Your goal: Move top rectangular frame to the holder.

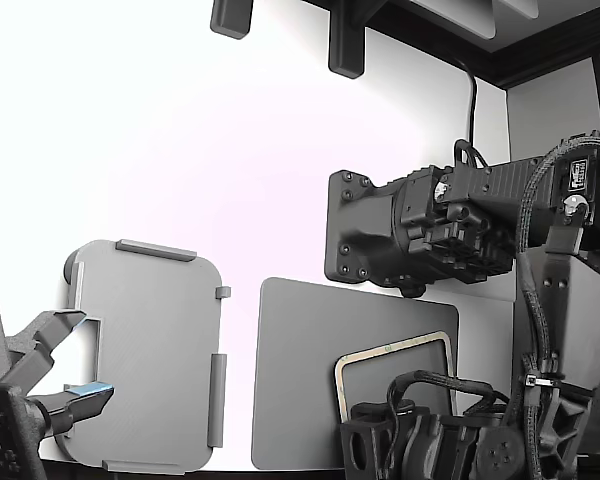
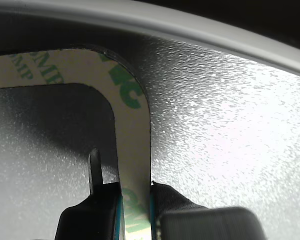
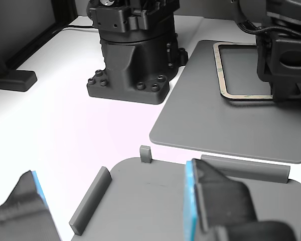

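The top rectangular frame [image 1: 395, 349] is a thin tan outline with green print, lying on a dark gray mat [image 1: 300, 380] at the exterior view's lower right. In the wrist view its strip [image 2: 133, 140] runs straight between my two black fingers, and my gripper [image 2: 136, 220] is shut on it with the blue-edged pad against its side. My arm [image 3: 283, 55] stands over the frame's [image 3: 219, 65] near end and hides the grip there. The holder [image 1: 150, 360], a light gray tray with raised tabs, lies at the exterior view's lower left, apart from the mat.
A second arm's gripper [image 1: 70, 365] with blue pads hangs open over the holder's [image 3: 155, 201] near edge. A black robot base [image 3: 133, 55] stands behind the mat [image 3: 205, 115]. The mat's raised rim [image 2: 190, 30] curves past the frame's corner.
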You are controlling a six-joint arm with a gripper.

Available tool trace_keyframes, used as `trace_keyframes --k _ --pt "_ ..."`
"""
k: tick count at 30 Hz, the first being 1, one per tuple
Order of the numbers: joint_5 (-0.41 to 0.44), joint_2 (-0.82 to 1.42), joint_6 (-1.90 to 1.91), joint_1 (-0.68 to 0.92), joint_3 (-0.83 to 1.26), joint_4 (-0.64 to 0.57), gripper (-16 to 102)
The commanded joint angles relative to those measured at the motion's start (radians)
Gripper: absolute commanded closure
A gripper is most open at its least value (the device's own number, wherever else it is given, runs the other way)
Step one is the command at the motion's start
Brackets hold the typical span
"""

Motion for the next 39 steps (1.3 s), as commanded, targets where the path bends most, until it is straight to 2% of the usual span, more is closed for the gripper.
trace_keyframes --k 1,6,7,12,16,23,30,34,39 --pt "-0.003 0.014 0.018 -0.035 -0.097 0.049 97" --pt "0.014 -0.032 0.081 -0.095 -0.319 0.216 97" --pt "0.025 -0.025 0.123 -0.103 -0.339 0.218 97" --pt "0.089 0.037 0.356 -0.143 -0.373 0.218 97" --pt "0.183 0.081 0.555 -0.163 -0.353 0.209 97" --pt "0.373 0.192 1.012 -0.253 -0.196 0.080 97" --pt "0.479 0.242 1.252 -0.400 -0.149 0.055 97" --pt "0.479 0.275 1.302 -0.482 -0.149 0.043 97" --pt "0.359 0.288 1.272 -0.612 -0.204 0.060 97"
